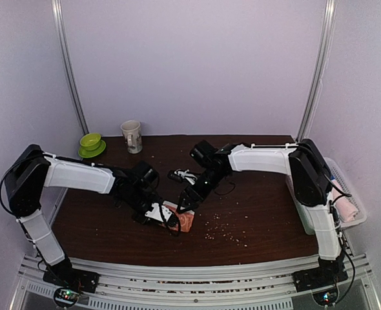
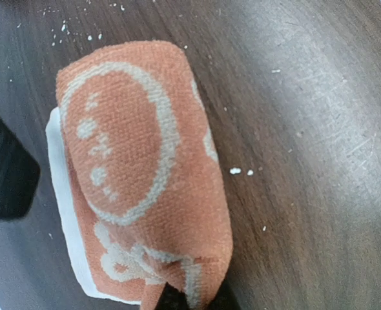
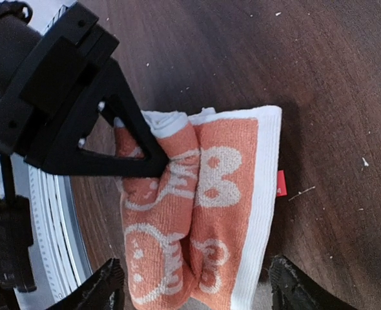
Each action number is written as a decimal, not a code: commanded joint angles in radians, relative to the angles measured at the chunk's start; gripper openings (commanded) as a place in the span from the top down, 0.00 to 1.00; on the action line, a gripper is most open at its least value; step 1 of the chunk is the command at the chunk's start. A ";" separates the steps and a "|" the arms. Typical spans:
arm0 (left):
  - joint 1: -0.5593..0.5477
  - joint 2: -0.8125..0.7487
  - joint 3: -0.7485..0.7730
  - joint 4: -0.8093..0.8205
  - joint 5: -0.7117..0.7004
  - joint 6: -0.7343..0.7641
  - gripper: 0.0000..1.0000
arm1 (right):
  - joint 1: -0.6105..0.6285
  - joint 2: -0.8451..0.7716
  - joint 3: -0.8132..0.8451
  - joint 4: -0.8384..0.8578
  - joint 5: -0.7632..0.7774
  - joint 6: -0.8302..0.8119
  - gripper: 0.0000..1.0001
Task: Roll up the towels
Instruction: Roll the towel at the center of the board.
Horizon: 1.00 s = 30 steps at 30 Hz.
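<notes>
An orange-peach towel (image 1: 185, 222) with white bunny prints lies half rolled near the table's front edge. In the left wrist view the towel (image 2: 139, 174) is a fat roll with its white border underneath. My left gripper (image 2: 192, 301) is shut on the near end of the roll; its dark fingertips (image 2: 170, 299) show at the bottom edge. In the right wrist view the towel (image 3: 203, 206) lies between my right gripper's (image 3: 197, 290) spread fingers (image 3: 106, 287), which are open and do not touch it. The left gripper's black finger (image 3: 123, 145) presses into the roll's far end.
A green bowl on a saucer (image 1: 91, 144) and a mug (image 1: 132, 136) stand at the back left. My right arm's black-and-white wrist camera is over mid-table. A white basket (image 1: 355, 197) holding a pale pink roll (image 1: 349, 208) sits at the right edge. Crumbs (image 1: 224, 230) dot the dark wooden table (image 1: 261, 213).
</notes>
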<state>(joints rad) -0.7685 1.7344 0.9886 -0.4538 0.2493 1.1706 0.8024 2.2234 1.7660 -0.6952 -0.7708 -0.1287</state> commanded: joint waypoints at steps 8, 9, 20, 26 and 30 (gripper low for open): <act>0.028 0.129 0.073 -0.316 0.034 0.033 1.00 | -0.003 0.085 0.076 -0.026 -0.026 -0.004 0.00; 0.031 0.139 0.081 -0.326 0.035 0.034 1.00 | -0.004 0.085 0.076 -0.025 -0.006 0.002 0.00; 0.064 0.202 0.146 -0.396 0.066 0.026 1.00 | -0.016 -0.146 -0.153 0.164 0.488 0.165 0.00; 0.080 0.229 0.174 -0.432 0.077 0.032 1.00 | -0.017 -0.393 -0.431 0.392 0.771 0.140 0.00; 0.087 0.256 0.204 -0.473 0.093 0.035 1.00 | -0.067 -0.487 -0.599 0.565 0.629 0.202 0.00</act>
<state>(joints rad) -0.6930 1.8950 1.2194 -0.7380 0.3908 1.1992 0.7799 1.7935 1.2800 -0.3462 -0.1226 0.0315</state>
